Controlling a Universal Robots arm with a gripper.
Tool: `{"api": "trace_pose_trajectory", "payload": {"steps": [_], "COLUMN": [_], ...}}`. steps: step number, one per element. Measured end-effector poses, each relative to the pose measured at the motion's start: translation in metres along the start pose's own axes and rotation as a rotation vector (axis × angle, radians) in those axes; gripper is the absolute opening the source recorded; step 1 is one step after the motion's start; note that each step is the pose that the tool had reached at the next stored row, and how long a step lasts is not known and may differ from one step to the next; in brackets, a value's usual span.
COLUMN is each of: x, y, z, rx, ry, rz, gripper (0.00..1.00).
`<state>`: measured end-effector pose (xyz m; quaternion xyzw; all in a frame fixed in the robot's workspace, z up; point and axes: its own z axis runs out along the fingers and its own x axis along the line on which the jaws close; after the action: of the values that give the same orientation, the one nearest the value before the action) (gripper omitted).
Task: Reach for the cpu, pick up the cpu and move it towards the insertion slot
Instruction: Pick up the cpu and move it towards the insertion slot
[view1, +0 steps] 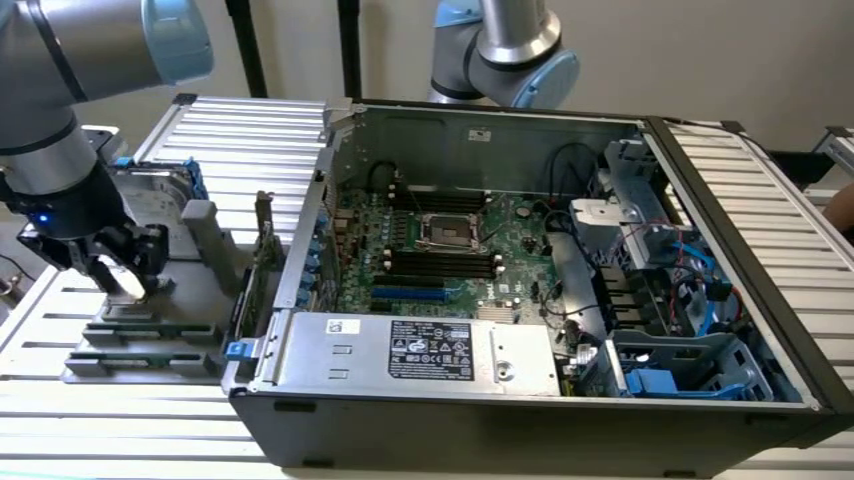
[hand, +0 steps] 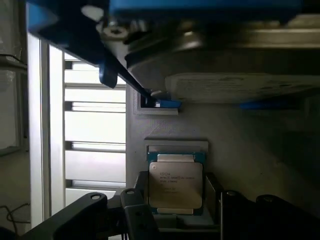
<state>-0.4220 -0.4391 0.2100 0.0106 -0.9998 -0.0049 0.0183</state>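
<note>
Straddling the cpu (hand: 175, 185) with the tool (view1: 124, 278) clamped on it in its grey holder (view1: 144, 350).

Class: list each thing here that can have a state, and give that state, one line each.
Small square cpu with pale silver metal top: lying flat, top up, in a grey holder.
Square silver-framed insertion slot: dark centre showing, no chip in it.
Black computer case: on its side, open, panel off.
Black gripper: sits directly over the cpu.
</note>
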Motion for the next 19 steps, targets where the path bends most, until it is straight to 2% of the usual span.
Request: {"api": "trace_pose_trajectory", "payload": {"steps": [13,19], "x": [0.001,-0.005], "y": [-0.0003,-0.0018], "z": [-0.0592,-0.0867], "rx": [0.0001,-0.0002], "ry": [0.0001,0.0], "rz": [0.0,0.0], "gripper": [0.54,0.54]}}
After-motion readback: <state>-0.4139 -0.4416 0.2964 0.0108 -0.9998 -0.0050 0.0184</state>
